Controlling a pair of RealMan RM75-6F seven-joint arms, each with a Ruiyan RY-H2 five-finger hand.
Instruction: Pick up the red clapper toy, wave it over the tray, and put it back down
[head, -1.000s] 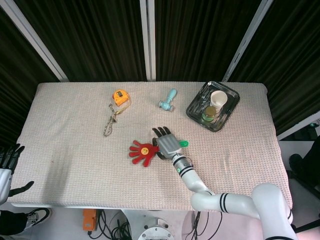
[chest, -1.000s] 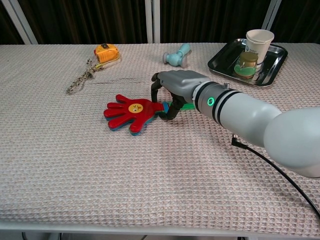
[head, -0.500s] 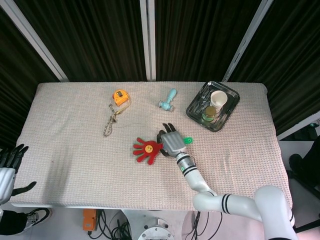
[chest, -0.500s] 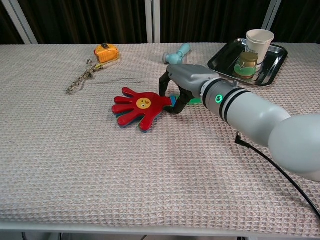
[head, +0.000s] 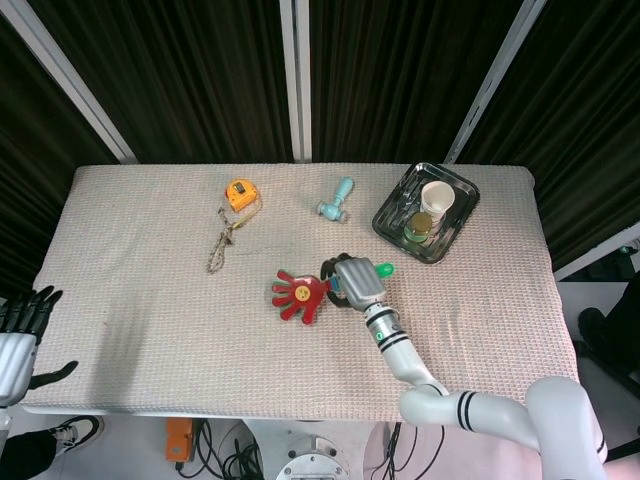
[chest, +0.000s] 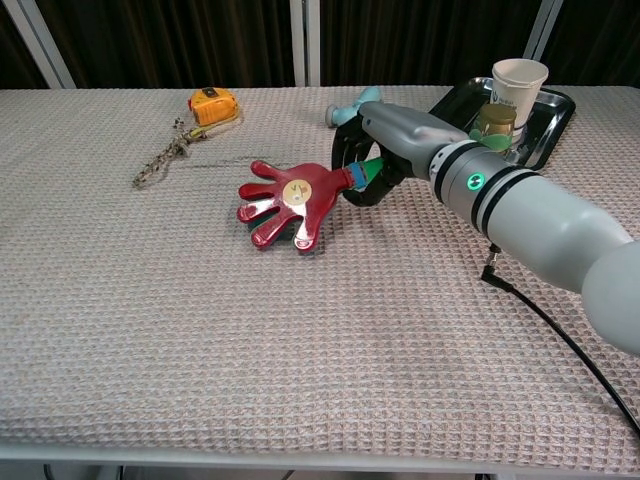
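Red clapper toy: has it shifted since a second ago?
Yes. The red clapper toy, held by the right robot hand, has moved right toward the tray and lifted.

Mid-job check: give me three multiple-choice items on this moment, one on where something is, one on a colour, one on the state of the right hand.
1. Where does the paper cup stand?
A. in the tray
B. beside the tape measure
C. at the table's left edge

2. What colour is the tape measure?
A. blue
B. orange
C. white

3. What is the right hand doing?
A. lying flat and empty
B. holding the red clapper toy by its handle
C. pressing on the tray

Answers: A, the cup stands inside the tray's rim; B, its case shows orange in both views; B, its fingers wrap the green handle end.
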